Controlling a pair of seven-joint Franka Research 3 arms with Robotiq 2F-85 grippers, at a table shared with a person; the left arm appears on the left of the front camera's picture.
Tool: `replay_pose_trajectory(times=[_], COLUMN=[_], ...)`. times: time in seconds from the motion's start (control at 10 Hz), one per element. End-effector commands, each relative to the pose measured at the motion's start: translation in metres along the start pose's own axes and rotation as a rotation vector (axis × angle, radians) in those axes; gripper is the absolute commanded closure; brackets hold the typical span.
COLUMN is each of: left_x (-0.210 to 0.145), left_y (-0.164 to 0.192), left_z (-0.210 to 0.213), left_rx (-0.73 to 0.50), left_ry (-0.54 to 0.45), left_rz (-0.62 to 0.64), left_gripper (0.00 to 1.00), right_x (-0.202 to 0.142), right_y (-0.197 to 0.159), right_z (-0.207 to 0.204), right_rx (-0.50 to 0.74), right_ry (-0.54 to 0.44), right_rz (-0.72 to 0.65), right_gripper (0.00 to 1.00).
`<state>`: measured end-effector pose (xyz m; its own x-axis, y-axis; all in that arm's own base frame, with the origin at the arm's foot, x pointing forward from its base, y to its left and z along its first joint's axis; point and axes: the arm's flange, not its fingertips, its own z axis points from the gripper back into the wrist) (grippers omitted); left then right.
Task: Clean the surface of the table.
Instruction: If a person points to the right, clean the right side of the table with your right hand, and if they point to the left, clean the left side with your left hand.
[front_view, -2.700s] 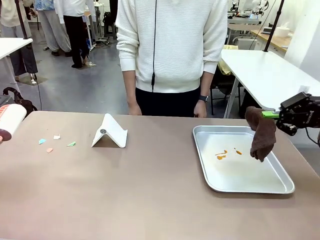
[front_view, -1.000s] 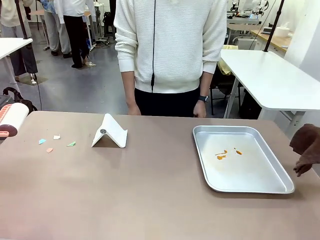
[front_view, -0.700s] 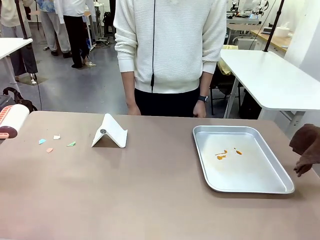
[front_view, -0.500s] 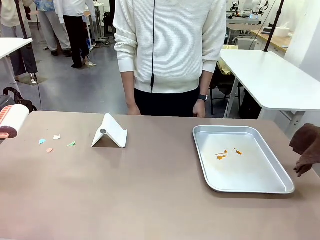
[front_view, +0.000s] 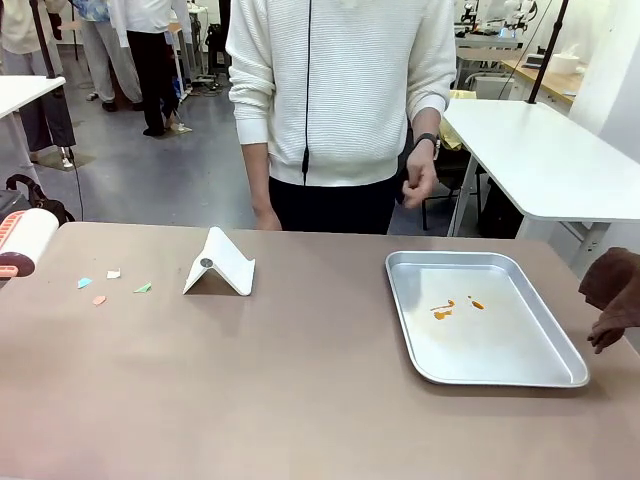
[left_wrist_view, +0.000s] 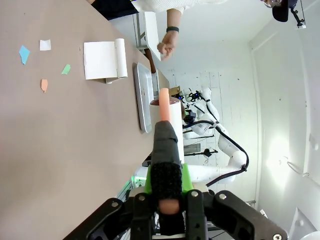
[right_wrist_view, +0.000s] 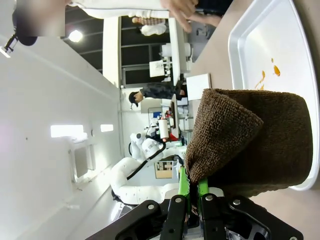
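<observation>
The brown table (front_view: 300, 390) carries small paper scraps (front_view: 99, 288) at its left and a silver tray (front_view: 490, 345) with orange smears (front_view: 443, 309) at its right. My left gripper (left_wrist_view: 166, 182) is shut on the pink handle of a lint roller (left_wrist_view: 169, 112), whose white roll (front_view: 22, 240) shows at the table's left edge. My right gripper (right_wrist_view: 192, 189) is shut on a folded brown cloth (right_wrist_view: 250, 140), which hangs at the table's right edge (front_view: 612, 298), just beside the tray. The scraps (left_wrist_view: 44, 60) lie just right of the roller.
A white folded stand (front_view: 220, 264) sits between the scraps and the tray. A person in a white sweater stands at the far edge with one hand (front_view: 418, 182) raised to waist height. White-topped tables stand behind at right and left.
My right gripper has carried the cloth from over the tray's right rim out past the table's right edge. The person's hand has just risen from the table edge to waist height.
</observation>
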<state>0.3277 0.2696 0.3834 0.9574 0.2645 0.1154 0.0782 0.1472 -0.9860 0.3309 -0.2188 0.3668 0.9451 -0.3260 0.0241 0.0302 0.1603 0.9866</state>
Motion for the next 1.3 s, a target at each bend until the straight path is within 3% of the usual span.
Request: replay_pose_trajectory(times=[0.0,0.5,0.7,1.0,1.2], left_x=[-0.003,-0.003,-0.003,-0.003,-0.003], left_y=[-0.002,-0.002,-0.002,-0.002,-0.002], left_z=[0.0,0.0,0.0,0.0,0.0], left_rx=[-0.008,-0.008,-0.008,-0.008,-0.008], left_ry=[0.008,0.008,0.008,0.008,0.008], left_rz=[-0.016,-0.016,-0.016,-0.016,-0.016], left_gripper=[0.78,0.78,0.78,0.78,0.78], right_x=[-0.002,0.0,-0.003,0.007,0.022], right_y=[0.005,0.0,0.03,0.065,0.071], right_z=[0.001,0.0,-0.032,-0.114,-0.163], right_rx=[-0.009,0.0,-0.088,-0.289,-0.493], right_ry=[0.001,0.0,0.045,0.16,0.108], right_rz=[0.009,0.0,0.119,0.205,0.208], right_gripper=[0.93,0.93,0.93,0.93,0.93])
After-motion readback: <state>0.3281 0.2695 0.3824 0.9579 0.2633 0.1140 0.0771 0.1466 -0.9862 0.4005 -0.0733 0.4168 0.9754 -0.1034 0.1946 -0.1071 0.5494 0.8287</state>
